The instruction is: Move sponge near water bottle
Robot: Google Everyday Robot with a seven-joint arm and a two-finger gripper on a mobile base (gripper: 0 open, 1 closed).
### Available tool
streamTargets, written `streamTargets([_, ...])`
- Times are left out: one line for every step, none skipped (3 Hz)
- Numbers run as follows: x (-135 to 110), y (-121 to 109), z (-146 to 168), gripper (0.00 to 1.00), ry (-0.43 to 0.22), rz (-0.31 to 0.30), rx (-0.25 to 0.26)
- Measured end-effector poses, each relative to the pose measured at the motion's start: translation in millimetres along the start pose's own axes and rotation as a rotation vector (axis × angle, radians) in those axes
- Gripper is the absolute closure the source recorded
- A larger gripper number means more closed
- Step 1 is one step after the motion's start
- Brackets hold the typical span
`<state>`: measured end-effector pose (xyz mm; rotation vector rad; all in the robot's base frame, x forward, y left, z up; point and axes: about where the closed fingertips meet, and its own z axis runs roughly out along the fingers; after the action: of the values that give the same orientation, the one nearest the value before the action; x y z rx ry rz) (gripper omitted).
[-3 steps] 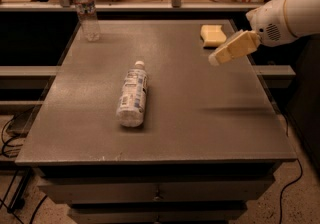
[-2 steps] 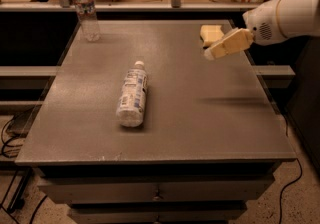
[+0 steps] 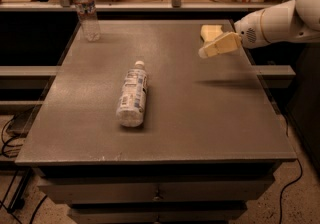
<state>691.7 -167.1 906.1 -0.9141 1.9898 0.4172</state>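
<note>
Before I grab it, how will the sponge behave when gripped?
The sponge probably squashes: it looks like soft foam. It is likely very light, being a small block. Lying flat on the table, it should not roll. The gripper hovers close to it, at the right rear.

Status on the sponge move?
Gripper hovering over the table, right side, beside the sponge. Sponge on the table, far-right corner; water bottle upright, far-left corner. Large-label bottle lying mid-table, off the direct line.
</note>
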Motion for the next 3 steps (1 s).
streamTargets([-3,-7,14,0.0,-0.032,0.055,0.012])
streamTargets([-7,-21,35,0.0,-0.097,0.138,0.033])
streamTargets([-7,-38,54,0.0,-0.145,0.207,0.061])
